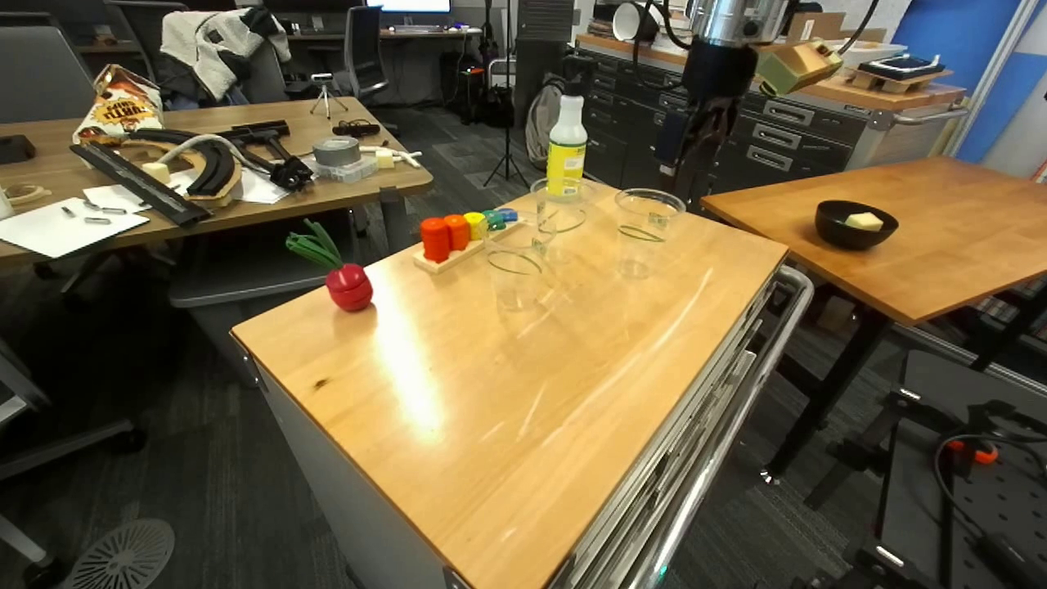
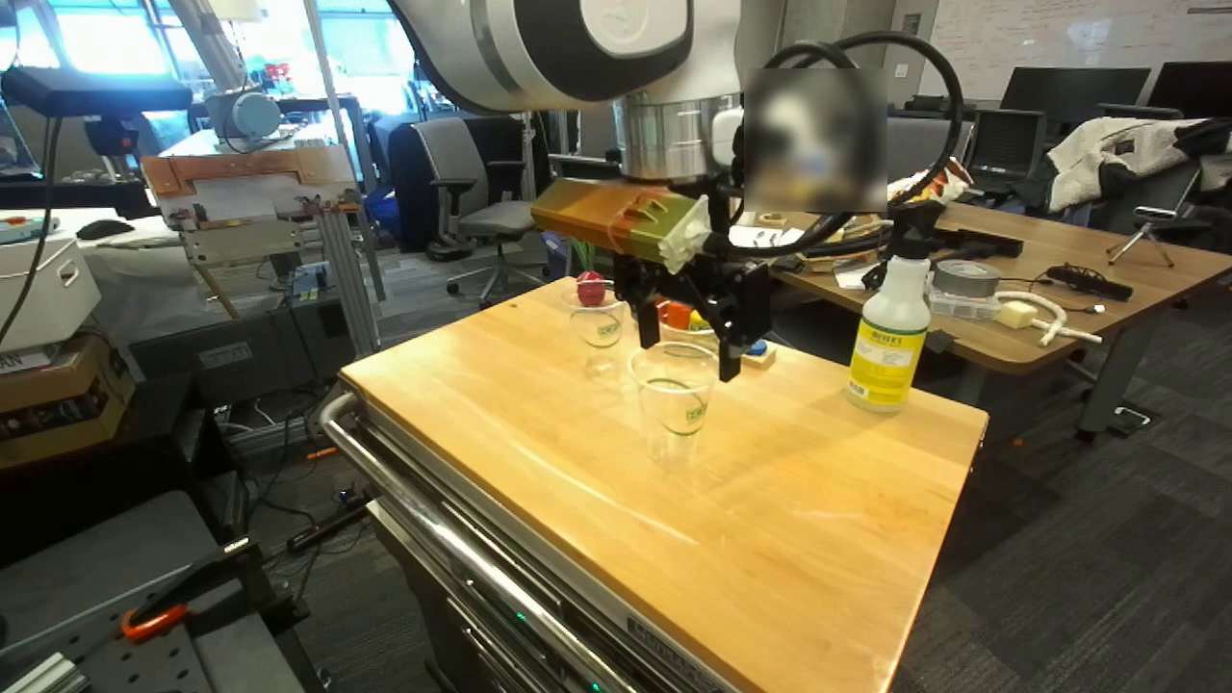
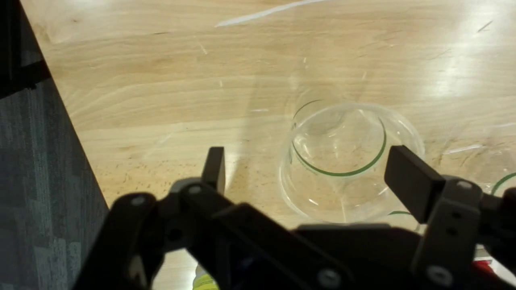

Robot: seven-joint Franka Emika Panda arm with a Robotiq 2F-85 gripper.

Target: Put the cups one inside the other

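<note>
- Pincer (image 3: 310, 165) spread wide, pinching nothing; I hang above the bench (image 1: 507, 458) by the near cup (image 3: 350, 161); in the wrist view one finger (image 3: 413, 183) crosses its rim, touch or gap I cannot tell;
- Radish cup (image 1: 515, 274) stands on the bench, the one nearest the radish (image 1: 349, 288); third cup (image 1: 563, 222) stands between it and the bottle (image 1: 566, 155) in an exterior view; their outlines overlap there, yet the rims sit well offset, so I read them as apart;
- All three upright, mouths up;
- Done: no nesting that I can see; no cup sits inside another, none is lifted;
- In hand, I judge: lining up a grasp on the near cup; task barely begun;
- Left: pinch one cup, raise it clear, lower it into a second; then bring in the remaining one, if all three are meant; the wording gives no count; clear walls may make the rims hard to judge.
</note>
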